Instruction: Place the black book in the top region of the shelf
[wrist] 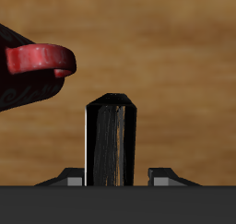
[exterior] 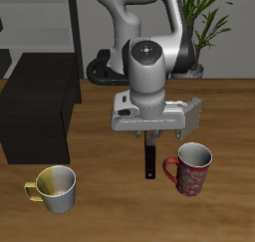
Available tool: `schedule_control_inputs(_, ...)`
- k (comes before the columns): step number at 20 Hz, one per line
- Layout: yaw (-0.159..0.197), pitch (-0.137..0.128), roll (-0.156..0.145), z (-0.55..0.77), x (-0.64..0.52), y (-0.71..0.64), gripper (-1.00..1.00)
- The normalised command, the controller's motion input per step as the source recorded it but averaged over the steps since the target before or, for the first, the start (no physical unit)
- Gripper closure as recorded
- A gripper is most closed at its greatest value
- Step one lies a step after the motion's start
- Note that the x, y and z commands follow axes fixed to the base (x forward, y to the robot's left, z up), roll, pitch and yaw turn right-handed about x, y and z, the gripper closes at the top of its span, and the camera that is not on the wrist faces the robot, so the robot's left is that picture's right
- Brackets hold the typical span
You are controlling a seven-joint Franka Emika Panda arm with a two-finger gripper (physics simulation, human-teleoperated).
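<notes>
Beneath the gripper (exterior: 150, 136), the black book (exterior: 150, 158) is hanging on end above the wooden table (exterior: 110, 201), with the two fingers closed on its upper end; its lower end appears to be clear of the table, though the exterior view does not settle this. It is sitting between the red mug (exterior: 191, 167) on one side and the yellow mug (exterior: 55, 187) farther off on the other, well apart from the shelf (exterior: 40, 112), which is standing at the table's edge beyond the yellow mug. Risks from this position are judged as follows: the grip is holding only one narrow end, so a quick swing toward the shelf could be letting the book pivot or slide between the fingers; a low carry could be catching the yellow mug or the shelf's near top edge; a tilted release could be leaving the book overhanging the top surface. The exterior view is showing the shelf, both mugs and the route between them, none of which can be judged from the wrist. The wrist view is showing the black book (wrist: 112, 140) centred and upright between the finger tips, its page edge facing the camera, with the red mug's (wrist: 39, 60) handle close beside it.
</notes>
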Motion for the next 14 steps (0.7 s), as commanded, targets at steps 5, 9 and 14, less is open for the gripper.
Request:
schedule_control_inputs(5,-0.006,-0.004,-0.008,-0.01,0.03,-0.07,1.0)
schedule_control_inputs(9,0.001,-0.022,-0.014,0.11,-0.03,-0.05,1.0)
schedule_control_inputs(14,0.005,-0.042,-0.032,0.28,-0.13,-0.01,1.0)
